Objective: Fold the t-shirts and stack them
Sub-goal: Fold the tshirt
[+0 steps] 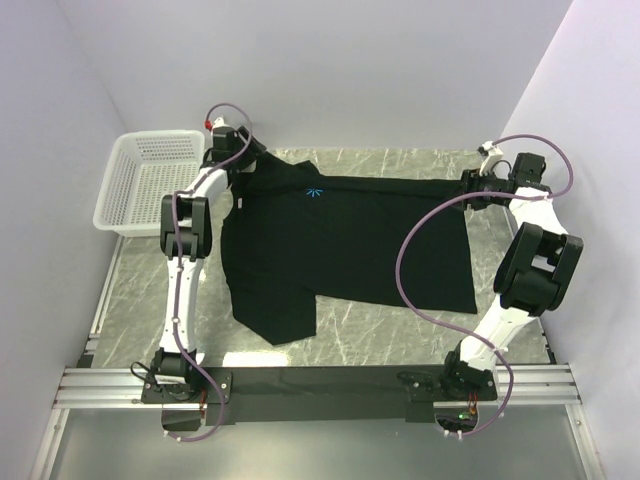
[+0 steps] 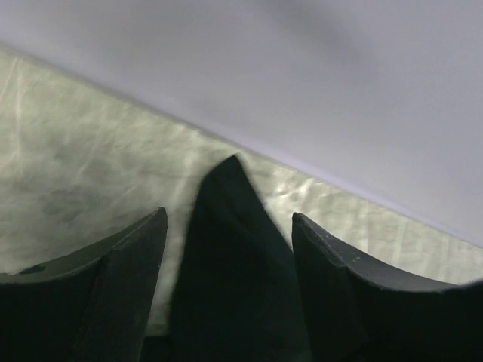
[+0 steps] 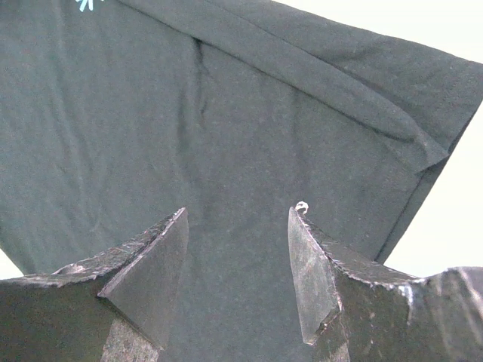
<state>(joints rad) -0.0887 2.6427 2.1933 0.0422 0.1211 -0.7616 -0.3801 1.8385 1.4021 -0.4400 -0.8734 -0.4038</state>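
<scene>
One black t-shirt (image 1: 340, 240) lies spread on the marble table, its light-blue logo (image 1: 313, 192) near the far edge and one sleeve pointing toward me. My left gripper (image 1: 252, 158) is at the shirt's far left corner. In the left wrist view its gripper (image 2: 229, 213) stands open, with a pointed tip of black cloth (image 2: 234, 264) lying between the fingers, unclamped. My right gripper (image 1: 468, 190) is at the shirt's far right edge. Seen from the right wrist, that gripper (image 3: 238, 211) is open over the flat cloth (image 3: 226, 128), beside a folded hem (image 3: 362, 98).
A white mesh basket (image 1: 150, 180) stands at the far left, next to the left arm. The back wall (image 2: 339, 90) rises just beyond the left gripper. Bare marble (image 1: 400, 335) shows in front of the shirt.
</scene>
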